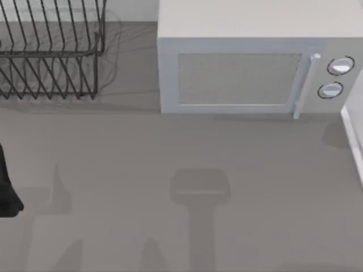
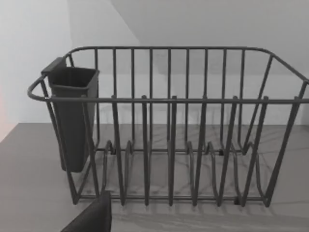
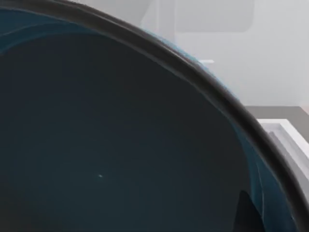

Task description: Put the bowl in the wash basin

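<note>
My right wrist camera looks straight into the bowl (image 3: 111, 145), its dark blue inside pressed close to the lens, the thin dark rim curving across. A dark sliver of my right end effector (image 3: 248, 215) shows against the bowl's wall; I cannot tell whether it grips. Past the rim lies the pale edge of the wash basin (image 3: 285, 135). On the counter (image 1: 170, 153), the microwave (image 1: 255, 62) stands at the back, door shut, with the wire dish rack (image 1: 51, 51) to its left, a dark cutlery cup (image 2: 72, 116) hung on one end. My left arm (image 1: 7, 187) sits at the counter's left edge, its end effector's state untold.
</note>
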Robot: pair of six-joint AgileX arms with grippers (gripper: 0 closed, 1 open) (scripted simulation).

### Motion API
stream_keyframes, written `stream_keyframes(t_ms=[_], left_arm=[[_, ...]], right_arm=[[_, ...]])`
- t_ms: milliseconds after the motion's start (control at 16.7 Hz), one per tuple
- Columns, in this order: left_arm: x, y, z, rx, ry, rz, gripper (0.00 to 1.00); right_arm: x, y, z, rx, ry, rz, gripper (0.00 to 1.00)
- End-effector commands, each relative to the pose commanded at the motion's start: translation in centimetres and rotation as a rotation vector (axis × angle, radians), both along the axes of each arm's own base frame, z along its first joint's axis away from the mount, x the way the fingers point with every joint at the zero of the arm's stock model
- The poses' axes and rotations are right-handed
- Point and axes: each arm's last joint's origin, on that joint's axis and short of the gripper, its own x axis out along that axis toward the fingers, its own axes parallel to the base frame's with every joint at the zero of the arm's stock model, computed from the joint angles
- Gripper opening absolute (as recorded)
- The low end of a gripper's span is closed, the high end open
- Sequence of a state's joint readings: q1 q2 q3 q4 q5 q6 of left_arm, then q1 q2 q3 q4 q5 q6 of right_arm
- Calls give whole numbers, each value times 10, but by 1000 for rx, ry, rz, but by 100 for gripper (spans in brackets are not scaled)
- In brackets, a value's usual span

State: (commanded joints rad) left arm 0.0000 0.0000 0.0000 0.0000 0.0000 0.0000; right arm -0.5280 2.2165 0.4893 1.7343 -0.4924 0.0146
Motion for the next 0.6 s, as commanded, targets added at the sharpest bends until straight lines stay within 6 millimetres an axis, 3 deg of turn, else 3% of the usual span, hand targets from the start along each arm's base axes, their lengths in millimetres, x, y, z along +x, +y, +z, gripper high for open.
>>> stream_keyframes(t_ms=[540,600], left_arm=[[0,0,0,0,0,0,100],[0,0,0,0,0,0,100]], right_arm=[[0,0,0,0,0,0,98],[0,0,0,0,0,0,100]])
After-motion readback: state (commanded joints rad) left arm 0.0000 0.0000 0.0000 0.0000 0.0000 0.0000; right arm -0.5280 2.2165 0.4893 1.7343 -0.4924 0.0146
